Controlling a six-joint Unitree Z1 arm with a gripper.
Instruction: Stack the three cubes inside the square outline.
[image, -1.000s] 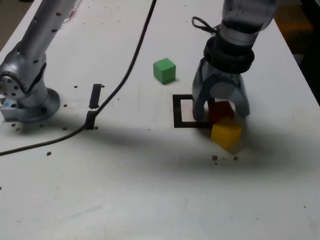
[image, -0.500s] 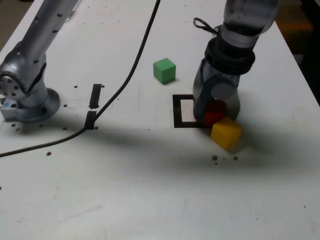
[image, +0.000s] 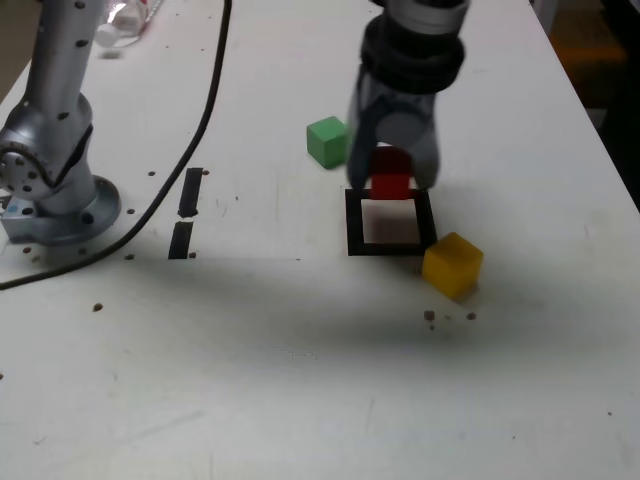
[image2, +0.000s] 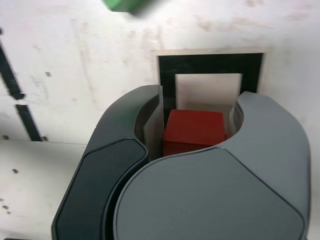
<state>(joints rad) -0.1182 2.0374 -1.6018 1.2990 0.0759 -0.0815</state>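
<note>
Much of the red cube (image: 390, 178) is covered in the exterior view by the gripper (image: 392, 178), whose jaws are clamped on it from both sides; only its front face and shadowed top are seen there. Whether it is clear of the table (image: 300, 380) cannot be told from that view. In the wrist view the cube (image2: 194, 131) is seen pinched between the 2 pale pads (image2: 152, 131), with the gripper (image2: 196, 134) hiding its lower part. The square outline (image: 389, 222) is seen in the exterior view with its far side partly hidden by the red cube and the gripper, its white centre bare; in the wrist view the near side of it (image2: 210, 70) is cut off by the jaws. The green cube (image: 328, 141) is partly masked at its edge by the gripper, and in the wrist view only a blurred corner (image2: 127, 5) is caught. The yellow cube (image: 452, 264) is seen just beside the outline's near corner on the exterior view's right. Counted: 3 cubes, 1 outline, 2 short black strips (image: 187, 212), 1 cable (image: 190, 140).
</note>
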